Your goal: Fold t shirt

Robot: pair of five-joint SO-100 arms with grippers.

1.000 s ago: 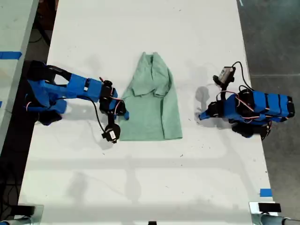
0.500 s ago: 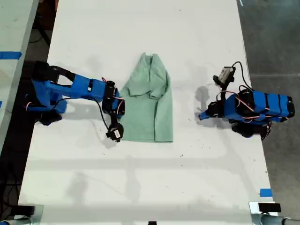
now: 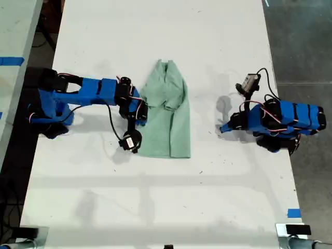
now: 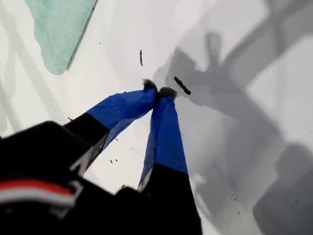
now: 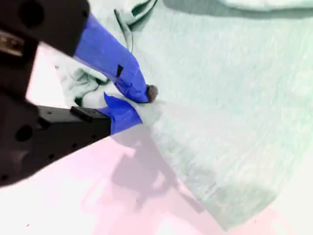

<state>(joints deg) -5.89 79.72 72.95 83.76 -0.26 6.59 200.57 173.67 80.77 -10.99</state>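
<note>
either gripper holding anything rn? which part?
My second gripper pinches the t shirt at its folded side edge. My first gripper is shut on nothing, off the cloth.

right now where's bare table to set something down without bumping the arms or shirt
The table is bare across the whole near strip below the shirt in the exterior view, and across the far strip above its collar. The middle band is crowded: my second gripper pinches the shirt's edge, and my first gripper rests shut nearby.
</note>
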